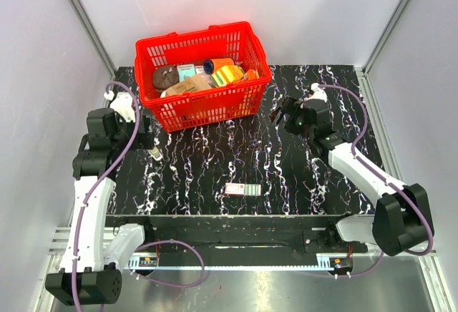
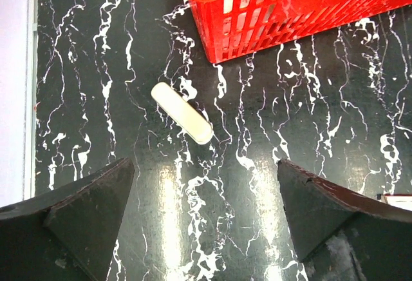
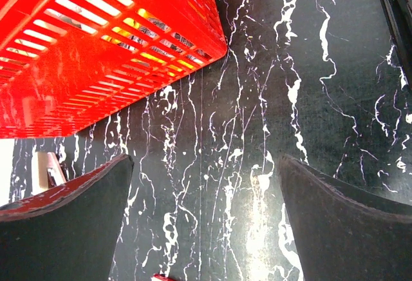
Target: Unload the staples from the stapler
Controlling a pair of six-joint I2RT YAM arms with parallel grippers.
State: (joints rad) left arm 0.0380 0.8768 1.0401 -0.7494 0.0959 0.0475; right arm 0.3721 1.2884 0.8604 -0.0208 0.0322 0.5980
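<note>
The stapler [image 2: 181, 112] is a small cream bar lying flat on the black marbled table, just ahead of my left gripper [image 2: 205, 165], whose jaws stand wide open with nothing between them. From above, the stapler [image 1: 154, 154] sits at the left, below the basket's near corner, beside my left gripper [image 1: 147, 140]. My right gripper [image 3: 206, 160] is open and empty over bare table at the right [image 1: 283, 111]. At the left edge of the right wrist view a cream shape [image 3: 51, 168] shows, probably the stapler. No staples are visible.
A red plastic basket [image 1: 204, 104] full of several packaged items stands at the back centre, close to both grippers. A small red and white box [image 1: 242, 189] lies near the table's front middle. Grey walls enclose the table on three sides.
</note>
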